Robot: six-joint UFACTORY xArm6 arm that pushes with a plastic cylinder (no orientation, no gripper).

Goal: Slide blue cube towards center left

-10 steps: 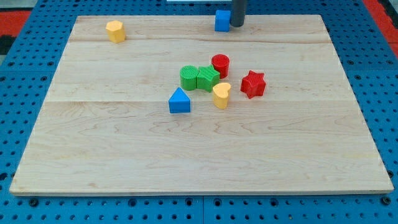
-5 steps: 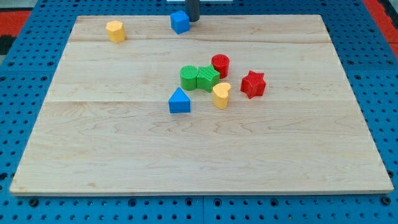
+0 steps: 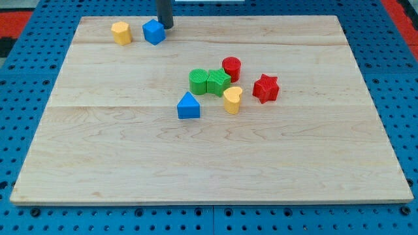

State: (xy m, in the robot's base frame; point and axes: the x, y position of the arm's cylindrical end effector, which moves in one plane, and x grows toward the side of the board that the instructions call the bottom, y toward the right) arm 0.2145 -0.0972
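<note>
The blue cube point(image 3: 154, 31) sits near the board's top edge, left of centre, turned corner-on. My tip point(image 3: 166, 27) is against the cube's upper right side. A yellow hexagonal block point(image 3: 121, 32) stands just left of the cube with a small gap between them.
A cluster lies at the board's middle: green cylinder point(image 3: 198, 81), green star point(image 3: 217, 82), red cylinder point(image 3: 231, 68), red star point(image 3: 266, 89), yellow heart point(image 3: 232, 100), blue triangle point(image 3: 189, 106). The wooden board point(image 3: 98, 150) lies on a blue pegboard.
My tip has moved left along the top edge, pushing the blue cube from right of centre to close beside the yellow hexagonal block. The cube has rotated. Other blocks have not moved.
</note>
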